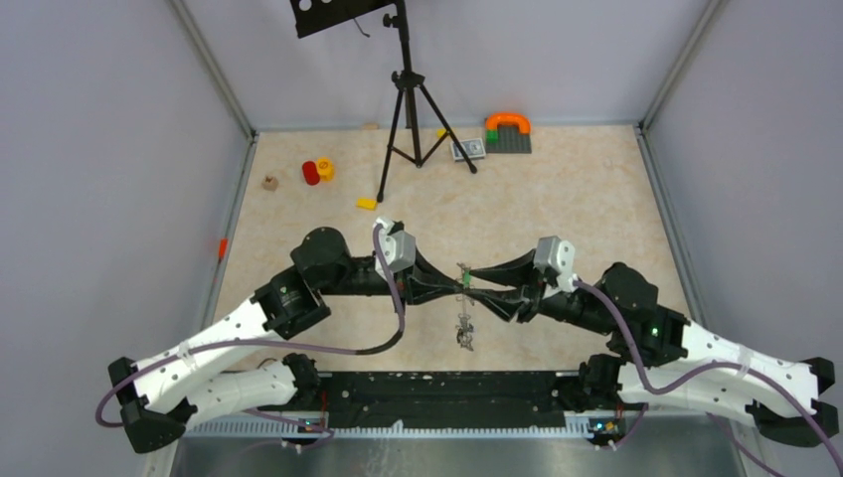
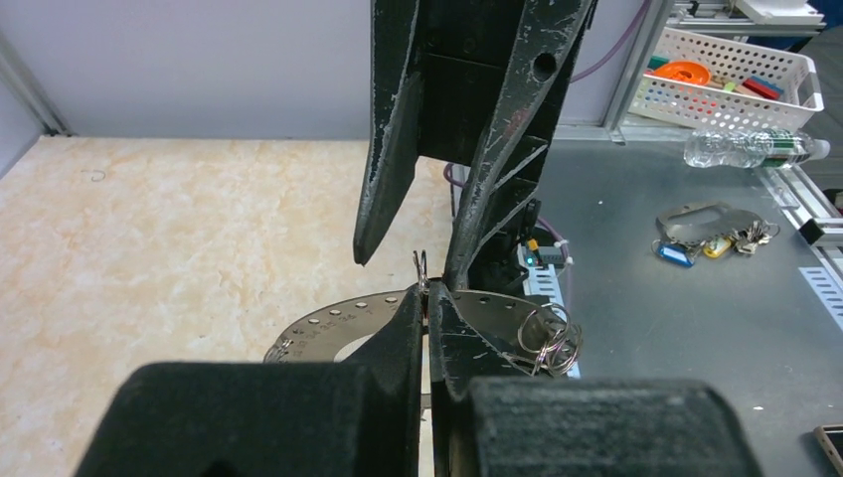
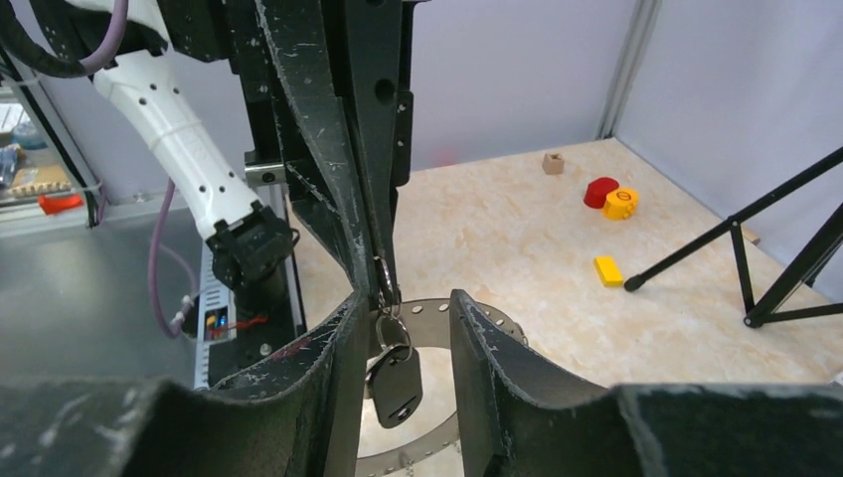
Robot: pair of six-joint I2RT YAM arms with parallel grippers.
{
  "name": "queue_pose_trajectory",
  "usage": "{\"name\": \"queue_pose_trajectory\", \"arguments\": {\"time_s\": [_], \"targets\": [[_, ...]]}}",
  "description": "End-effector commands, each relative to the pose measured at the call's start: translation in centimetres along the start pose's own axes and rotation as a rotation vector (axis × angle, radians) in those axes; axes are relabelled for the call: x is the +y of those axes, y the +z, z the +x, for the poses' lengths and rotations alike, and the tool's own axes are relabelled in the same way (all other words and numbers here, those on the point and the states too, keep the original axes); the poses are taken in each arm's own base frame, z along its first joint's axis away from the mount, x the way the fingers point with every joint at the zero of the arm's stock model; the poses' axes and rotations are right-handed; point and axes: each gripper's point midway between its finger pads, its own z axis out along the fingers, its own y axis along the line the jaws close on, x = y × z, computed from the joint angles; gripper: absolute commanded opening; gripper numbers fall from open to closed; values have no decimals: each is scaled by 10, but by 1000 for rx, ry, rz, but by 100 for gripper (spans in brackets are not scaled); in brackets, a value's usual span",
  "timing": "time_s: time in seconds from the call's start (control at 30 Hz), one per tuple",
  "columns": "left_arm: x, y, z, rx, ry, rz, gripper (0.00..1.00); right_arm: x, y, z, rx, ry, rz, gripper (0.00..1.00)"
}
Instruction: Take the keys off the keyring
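Observation:
The keyring (image 2: 323,323), a flat grey ring with small holes, is held in the air between both grippers; it also shows in the right wrist view (image 3: 429,309). My left gripper (image 2: 427,296) is shut on its rim, where a small split ring sits. A black-headed key (image 3: 396,384) hangs from that split ring. My right gripper (image 3: 408,298) is open, its fingers on either side of the black key and its left finger against the left gripper's tips. More split rings (image 2: 550,344) hang on the keyring. In the top view the keys (image 1: 464,333) dangle below the two meeting grippers.
A black tripod (image 1: 408,119) stands at the back. Red and yellow pieces (image 1: 318,171), a yellow block (image 1: 367,204), a wooden block (image 1: 269,183) and a grey plate with an orange arch (image 1: 507,134) lie on the far table. Another key bunch (image 2: 711,234) lies on the metal bench.

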Motion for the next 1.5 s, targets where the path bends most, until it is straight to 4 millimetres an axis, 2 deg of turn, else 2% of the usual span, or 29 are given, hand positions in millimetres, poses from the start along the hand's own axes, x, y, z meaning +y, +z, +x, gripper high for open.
{"name": "queue_pose_trajectory", "arguments": {"time_s": [0.0, 0.17, 0.43, 0.7, 0.93, 1.07, 1.17, 1.4, 1.47], "targets": [[-12, -6, -41, -149, 72, 35, 0, -2, -1, -33, -150, 18, 17, 34], [-22, -13, -53, -229, 98, 62, 0, 8, -6, -50, -238, 65, -31, 33], [-31, -19, -62, -285, 105, 90, 0, 20, -9, -63, -305, 93, -98, 33], [-33, -19, -63, -292, 105, 102, 0, 30, 1, -59, -288, 104, -158, 33], [-37, -19, -64, -292, 108, 122, 0, 31, 9, -52, -269, 107, -165, 32], [-38, -20, -66, -293, 111, 130, 0, 32, 9, -53, -272, 107, -167, 29], [-39, -20, -65, -292, 112, 134, 0, 32, 9, -54, -273, 106, -171, 20], [-40, -20, -67, -292, 114, 138, 0, 35, 13, -48, -247, 109, -185, 17], [-40, -20, -66, -290, 115, 138, 0, 35, 14, -48, -243, 107, -187, 11]]}}
